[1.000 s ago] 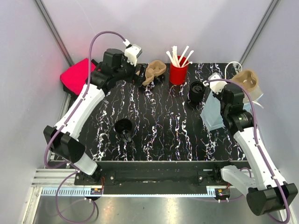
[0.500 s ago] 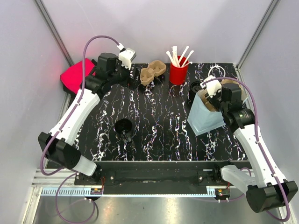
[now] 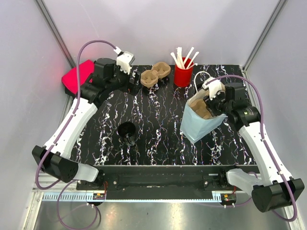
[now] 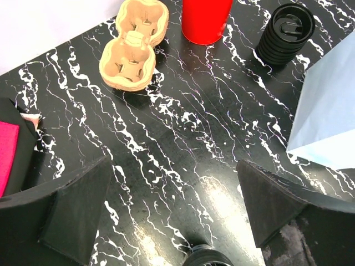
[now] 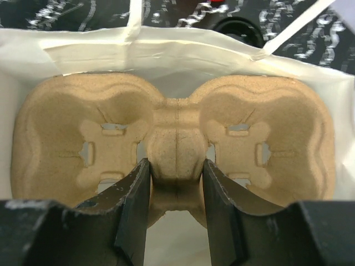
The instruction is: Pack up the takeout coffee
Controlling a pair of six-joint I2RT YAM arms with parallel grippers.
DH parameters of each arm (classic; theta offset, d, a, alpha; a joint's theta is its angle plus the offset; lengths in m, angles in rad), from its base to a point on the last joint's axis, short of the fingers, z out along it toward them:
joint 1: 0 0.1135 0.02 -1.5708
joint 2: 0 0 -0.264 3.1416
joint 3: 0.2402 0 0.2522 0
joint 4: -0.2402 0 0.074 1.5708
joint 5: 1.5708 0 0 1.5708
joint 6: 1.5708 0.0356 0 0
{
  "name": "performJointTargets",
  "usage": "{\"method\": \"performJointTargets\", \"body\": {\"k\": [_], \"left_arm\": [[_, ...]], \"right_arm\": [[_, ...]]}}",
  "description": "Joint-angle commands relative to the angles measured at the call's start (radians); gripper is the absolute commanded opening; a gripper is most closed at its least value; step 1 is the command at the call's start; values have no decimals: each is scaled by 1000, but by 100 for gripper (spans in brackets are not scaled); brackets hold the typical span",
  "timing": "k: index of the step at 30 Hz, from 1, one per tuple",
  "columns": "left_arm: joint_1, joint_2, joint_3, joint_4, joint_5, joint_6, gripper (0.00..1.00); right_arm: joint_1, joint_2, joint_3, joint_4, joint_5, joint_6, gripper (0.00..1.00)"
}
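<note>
The takeout coffee (image 4: pixel 284 30), a small black lidded cup, stands at the back of the table next to the red cup. Its lid also peeks over the bag's far rim (image 5: pixel 238 26). From above, the bag and right arm mostly hide it. My right gripper (image 5: pixel 176 166) (image 3: pixel 211 101) is shut on the middle ridge of a tan pulp cup carrier (image 5: pixel 177 133). That carrier sits inside the pale blue paper bag (image 3: pixel 196 127) (image 4: pixel 333 105). My left gripper (image 4: pixel 175 188) (image 3: pixel 133 82) hangs open over the back left of the table, holding nothing.
A second tan carrier (image 3: pixel 155 74) (image 4: pixel 133 47) lies flat at the back. The red cup of white stirrers (image 3: pixel 183 73) (image 4: pixel 205 19) stands beside it. A lidless black cup (image 3: pixel 127 132) stands left of centre. A pink object (image 3: pixel 76 76) lies on the table's back left corner.
My right arm has swung the bag, with the carrier in it, leftward and toward the table's middle. My left gripper has drawn back to the left, away from the carrier at the back.
</note>
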Motion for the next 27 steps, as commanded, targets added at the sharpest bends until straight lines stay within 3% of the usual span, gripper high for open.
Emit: {"method": "performJointTargets", "body": {"k": [1,27], "left_arm": [[5,-50,-20,35,2,-19,99],[5,-87,-81,58,5,-36,99]], "right_arm": [[16,15,68,-33,-105,71,16],[22,82,-55,87,-76,116,16]]}}
